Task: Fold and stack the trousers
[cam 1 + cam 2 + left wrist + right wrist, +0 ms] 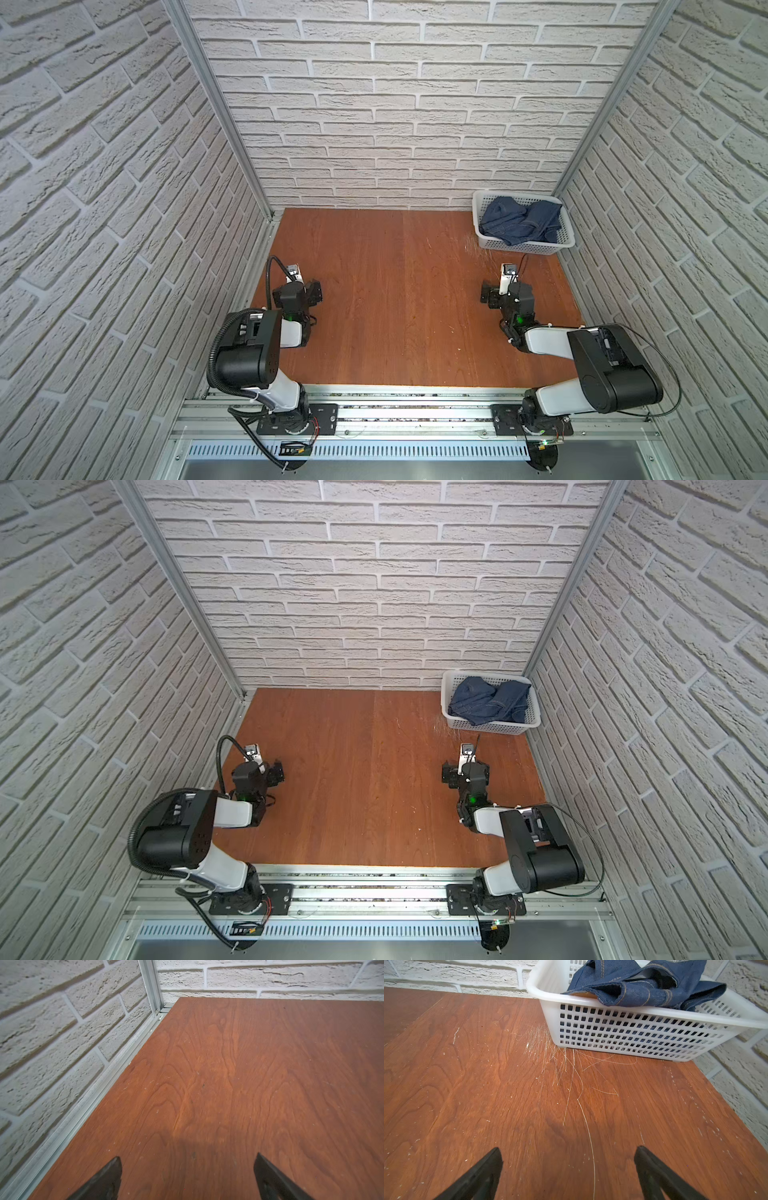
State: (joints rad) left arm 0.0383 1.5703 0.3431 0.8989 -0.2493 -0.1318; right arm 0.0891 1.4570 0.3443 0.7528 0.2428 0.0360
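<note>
Both tools are seen wide open and empty: the jaws of the right gripper (pixel 569 1149) are spread over the bare table (pixel 467 1084) with nothing between them, and the same is seen of the left gripper (pixel 188 1157). The trousers (pixel 643 987) are found bundled in the white basket (pixel 623 1030), ahead of the right gripper and well apart from the left gripper, with a fold of denim resting on the rim nearest the right gripper. No fold is yet made. If only a loose fold is pinched, the denim, likely heavy, may be dragged rather than lifted, and the basket, likely light, may be pulled along or tipped, since cloth is rested on its rim. If the perforated wall is struck by a jaw, the jaw may be snagged. If the bundle is taken by one arm alone, a twisted heap may be dropped on the table, and the legs may be hard to find. The table is a reddish wood-grain board, marked by pale scratches (pixel 560 1064) between the right gripper and the basket. It is enclosed on three sides by white brick-patterned walls (pixel 395 104) joined by aluminium framing (pixel 93 1095), so little room is left beyond the basket.
</note>
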